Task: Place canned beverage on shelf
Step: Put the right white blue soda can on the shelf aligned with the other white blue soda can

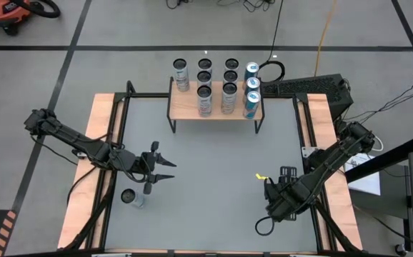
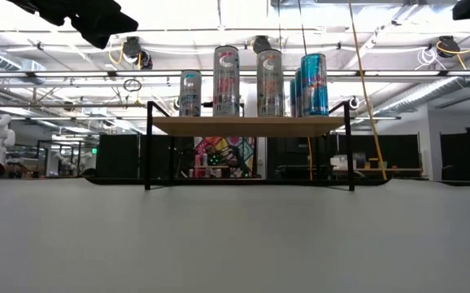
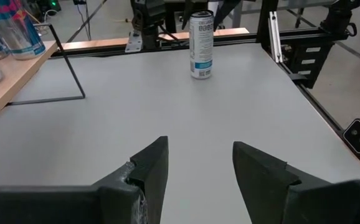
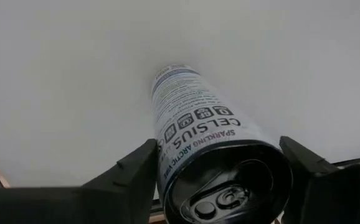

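Observation:
A silver and white Celsius can (image 4: 195,124) stands upright on the grey table, and my right gripper (image 4: 220,149) is around its upper part near the table's right edge (image 1: 281,189). The left wrist view shows the same can (image 3: 200,45) from the side. The shelf (image 1: 185,107), a light wood plank on thin black legs, stands at the table's far middle and carries several cans (image 2: 227,80). My left gripper (image 1: 165,170) is open and empty over the table's left part. Another can (image 1: 130,196) stands near the left edge. My right gripper has one finger on each side of the can's upper wall (image 4: 167,155), just below its top rim, pinching it. The fingers come from above, pointing down. The can stands upright with its base (image 4: 170,71) on the table.
The table's wooden side rails (image 1: 99,164) and black frame bars run along its left and right. A small yellow item (image 1: 261,176) lies beside my right gripper. Bare grey table (image 1: 214,178) lies between the arms and in front of the shelf.

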You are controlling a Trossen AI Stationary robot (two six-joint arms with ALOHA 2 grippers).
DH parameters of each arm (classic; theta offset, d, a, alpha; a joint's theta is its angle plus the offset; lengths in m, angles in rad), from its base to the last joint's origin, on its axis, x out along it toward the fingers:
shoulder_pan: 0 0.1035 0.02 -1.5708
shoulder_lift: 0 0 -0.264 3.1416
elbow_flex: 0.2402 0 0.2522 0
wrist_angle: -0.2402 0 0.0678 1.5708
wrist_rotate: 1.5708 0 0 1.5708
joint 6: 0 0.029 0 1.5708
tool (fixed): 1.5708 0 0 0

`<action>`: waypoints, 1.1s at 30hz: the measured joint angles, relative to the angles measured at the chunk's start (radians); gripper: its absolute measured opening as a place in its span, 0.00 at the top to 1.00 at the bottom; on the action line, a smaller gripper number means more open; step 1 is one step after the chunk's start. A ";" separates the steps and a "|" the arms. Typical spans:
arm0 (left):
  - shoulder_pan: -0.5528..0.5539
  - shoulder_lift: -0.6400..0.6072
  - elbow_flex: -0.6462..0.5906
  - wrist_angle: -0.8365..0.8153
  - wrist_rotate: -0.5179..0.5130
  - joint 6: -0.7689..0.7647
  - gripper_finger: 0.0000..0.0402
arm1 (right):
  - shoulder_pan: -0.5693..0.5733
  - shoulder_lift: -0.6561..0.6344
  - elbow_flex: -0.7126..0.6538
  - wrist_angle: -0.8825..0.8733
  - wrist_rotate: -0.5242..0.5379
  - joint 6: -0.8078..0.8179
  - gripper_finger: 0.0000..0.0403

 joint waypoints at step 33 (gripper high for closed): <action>0.000 0.051 0.000 0.083 -0.004 0.020 0.56 | -0.050 0.004 0.162 0.022 0.003 -0.008 0.50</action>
